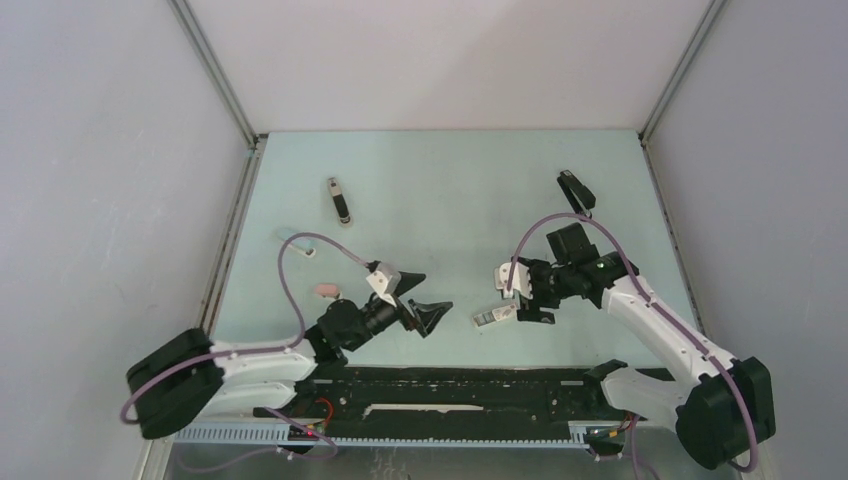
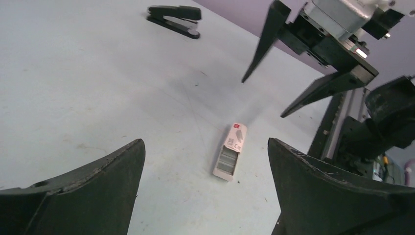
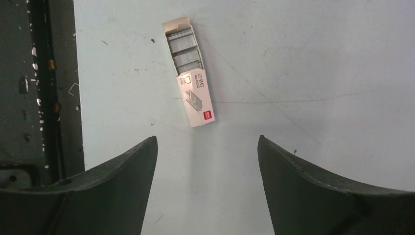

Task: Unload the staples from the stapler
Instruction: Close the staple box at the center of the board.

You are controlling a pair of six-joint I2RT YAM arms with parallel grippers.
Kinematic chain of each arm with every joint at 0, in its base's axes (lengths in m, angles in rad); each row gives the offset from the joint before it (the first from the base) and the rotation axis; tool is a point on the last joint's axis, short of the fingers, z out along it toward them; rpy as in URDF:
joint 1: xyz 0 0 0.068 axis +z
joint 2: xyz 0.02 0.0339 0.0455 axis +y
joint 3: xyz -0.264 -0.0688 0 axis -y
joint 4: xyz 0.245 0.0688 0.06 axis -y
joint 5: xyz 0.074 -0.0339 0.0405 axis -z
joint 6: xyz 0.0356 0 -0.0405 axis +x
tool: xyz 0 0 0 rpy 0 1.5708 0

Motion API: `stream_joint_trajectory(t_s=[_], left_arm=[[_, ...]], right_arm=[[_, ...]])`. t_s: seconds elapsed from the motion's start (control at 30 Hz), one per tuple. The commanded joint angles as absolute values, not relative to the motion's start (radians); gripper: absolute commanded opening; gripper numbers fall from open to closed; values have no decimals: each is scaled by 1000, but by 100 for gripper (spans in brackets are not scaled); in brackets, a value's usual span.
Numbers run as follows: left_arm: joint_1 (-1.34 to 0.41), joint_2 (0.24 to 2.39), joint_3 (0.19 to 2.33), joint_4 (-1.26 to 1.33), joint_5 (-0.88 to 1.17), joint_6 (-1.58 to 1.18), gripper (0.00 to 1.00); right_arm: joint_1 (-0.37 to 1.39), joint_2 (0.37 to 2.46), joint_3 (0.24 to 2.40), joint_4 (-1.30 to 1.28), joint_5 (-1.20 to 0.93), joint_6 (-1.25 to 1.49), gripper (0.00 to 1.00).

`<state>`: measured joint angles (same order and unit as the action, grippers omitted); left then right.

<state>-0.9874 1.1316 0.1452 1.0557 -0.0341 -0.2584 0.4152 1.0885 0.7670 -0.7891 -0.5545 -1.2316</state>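
Top cam: stapler [image 1: 340,200] w/ the silver arm lies flat on the table [image 1: 450,180], far-left area, long axis running roughly near-to-far. It's well apart from both claws and nothing touches it; neither wrist cam picks it up. L gripper [image 1: 437,290] is held high over the table near the front-centre, fingers spread wide, nothing between them. R gripper [image 1: 512,296] faces it from the right, also spread wide and empty. Between the two, on the table close to the front rail, I've got a small white staple box [image 3: 190,73], sleeve slid part way off so the tray is open. The staples [image 3: 185,49] I can see are grey strips sitting in that open tray. In the R wrist cam the box lies just ahead of the fingertips, slightly left of the gap, not touched by either finger. L wrist cam shows the same box on the table past its fingers, w/ the R claw hovering above it. A 2nd stapler, all black [image 2: 174,19], sits far-right on the table, closed. Small pink item [image 1: 326,291] lies by the L arm; can't tell what it is.
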Motion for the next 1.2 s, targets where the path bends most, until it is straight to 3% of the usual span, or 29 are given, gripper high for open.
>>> stream_joint_trajectory(t_s=[0.0,0.1,0.3,0.83,1.17], left_arm=[[-982,934,185,685,-179,-251,100],[-982,834,185,556,-281,-215,100],[-972,765,140,550,-401,-200,100],[-970,940,111,729,-461,-335,100],[-971,1055,212,664,-417,-367,100]], right_arm=[[404,1050,799,-776,-532,-1100,83],[402,1042,799,-748,-512,-1015,84],[402,1039,800,-692,-451,-901,84],[367,1113,799,-629,-349,-811,81],[355,1155,826,-678,-334,-826,80]])
